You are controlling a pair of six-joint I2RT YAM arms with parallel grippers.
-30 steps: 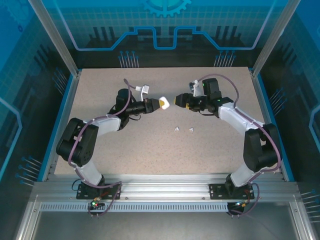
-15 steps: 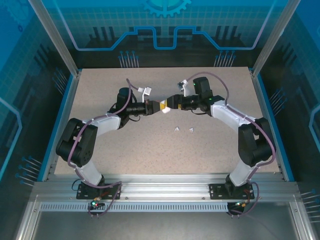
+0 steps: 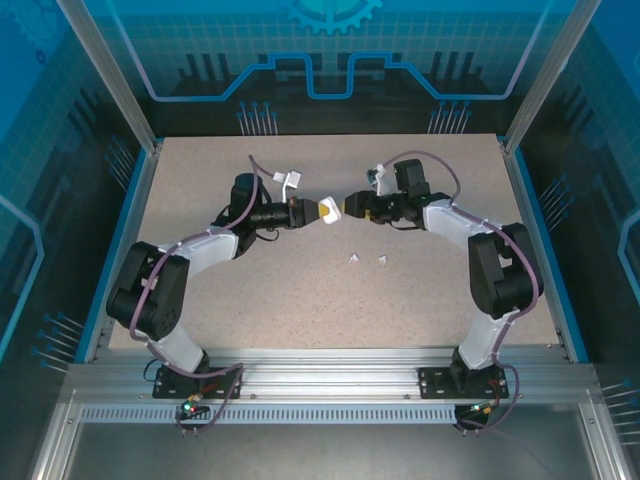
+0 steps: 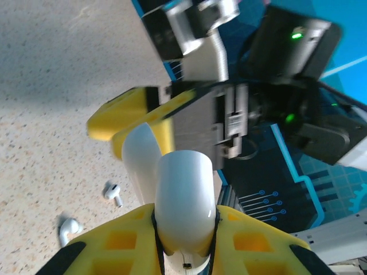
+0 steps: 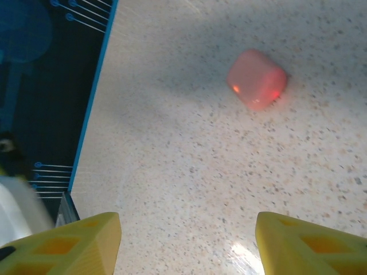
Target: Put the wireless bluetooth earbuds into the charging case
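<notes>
Left pincer (image 3: 322,209) clamped narrowly on the white charging case (image 4: 183,200), which is held above the worktop (image 3: 250,300) with its long axis slanting across the line to the right pincer (image 5: 186,229). That pincer's fingers stand wide apart with nothing between them, just beside the case's far side. Two white wireless bluetooth earbuds (image 3: 354,258) lie loose on the worktop, close together, on the near side of both pincers and slightly toward the right arm. Judged from this layout, the free right pincer is the nearer and must drop toward the arm bases to reach them. Their stem direction is too small to read from above.
</notes>
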